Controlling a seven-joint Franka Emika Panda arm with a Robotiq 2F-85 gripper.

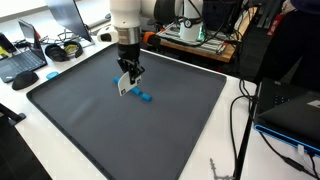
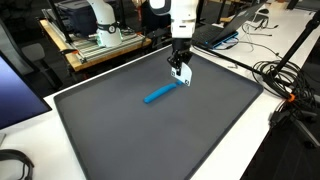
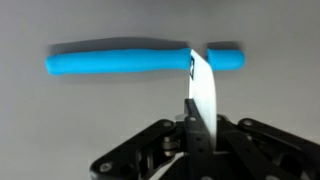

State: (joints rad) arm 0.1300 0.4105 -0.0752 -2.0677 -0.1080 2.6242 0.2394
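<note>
Clamping a thin white blade (image 3: 203,85) between its fingers, the gripper (image 3: 198,128) sits at 6 o'clock in the wrist view. It is closed on the lower end of the blade, which stands up toward 12 o'clock. The blade's tip crosses a blue stick (image 3: 120,60) that lies flat from 9 o'clock to 3 o'clock. Most of the stick shows on the 9 o'clock side of the blade, and only a short stub shows on the 3 o'clock side. Whether the tip presses on the stick or hangs just above it cannot be told.

As a judgement, the grasp on the blade is done and the blade has been brought to the stick. The stick itself lies unlifted on the dark grey mat (image 1: 180,120), with nothing else on the mat near it.

In an exterior view the gripper (image 1: 128,75) hangs over the mat, with the blade (image 1: 123,87) below it and the stick (image 1: 143,95) at 4 o'clock, just beside the tip. In an exterior view from another place, the stick (image 2: 160,94) stretches toward 8 o'clock from the gripper (image 2: 179,68).

Farther off, a white surface (image 1: 40,140) carries the mat, with a laptop (image 1: 20,65) at 10 o'clock.
</note>
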